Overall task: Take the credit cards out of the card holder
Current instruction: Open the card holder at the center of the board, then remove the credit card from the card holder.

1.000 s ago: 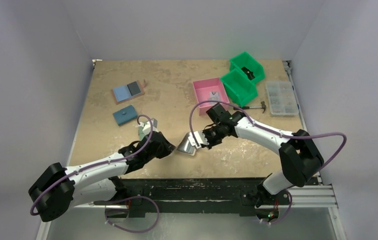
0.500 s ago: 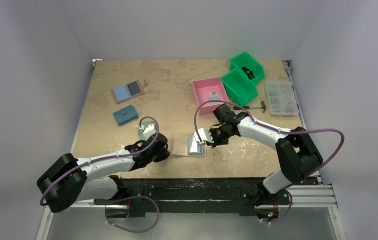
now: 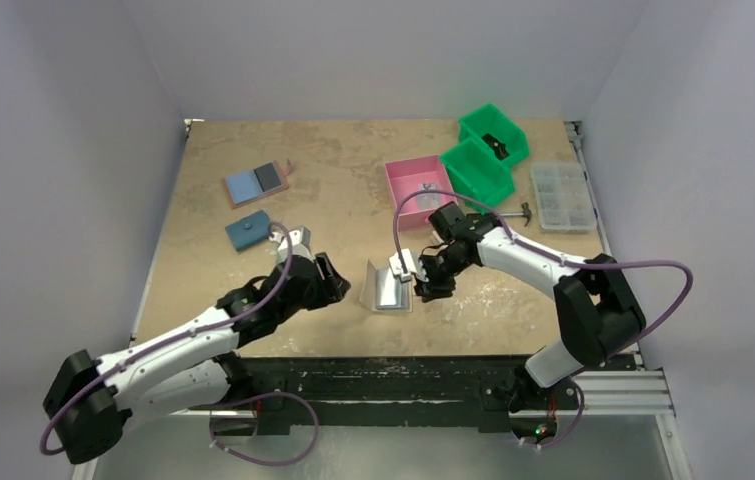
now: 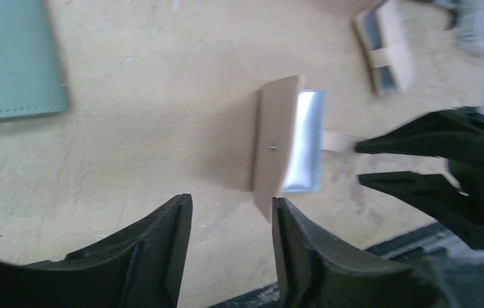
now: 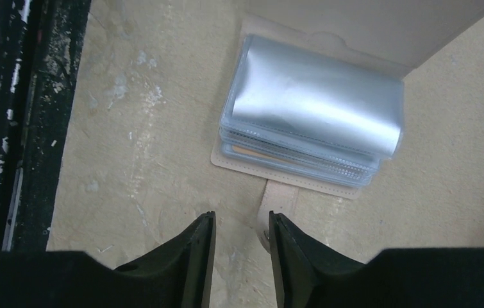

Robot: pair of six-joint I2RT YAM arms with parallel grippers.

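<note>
The beige card holder [image 3: 385, 286] lies open on the table between both arms. One cover [image 4: 274, 147] stands up on its left side. Its stack of clear sleeves [image 5: 316, 109] lies flat, and a gold-orange credit card edge [image 5: 256, 152] shows inside the stack. The snap tab [image 5: 277, 196] points toward my right gripper [image 5: 240, 218], which hovers open just above it and holds nothing. My left gripper [image 4: 231, 205] is open and empty, just short of the raised cover. In the top view my left gripper [image 3: 338, 281] is left of the holder and my right gripper [image 3: 416, 277] is right of it.
A blue and black holder [image 3: 258, 181] and a teal wallet [image 3: 250, 231] lie at the back left. A pink bin [image 3: 420, 187], two green bins [image 3: 478, 172], a hammer [image 3: 510, 214] and a clear parts box [image 3: 563, 196] stand at the back right. The table's front edge [image 5: 34, 128] is close by.
A second ago both grippers held the holder between them. Now both grippers have opened and let go, and the left gripper has drawn back a little.
</note>
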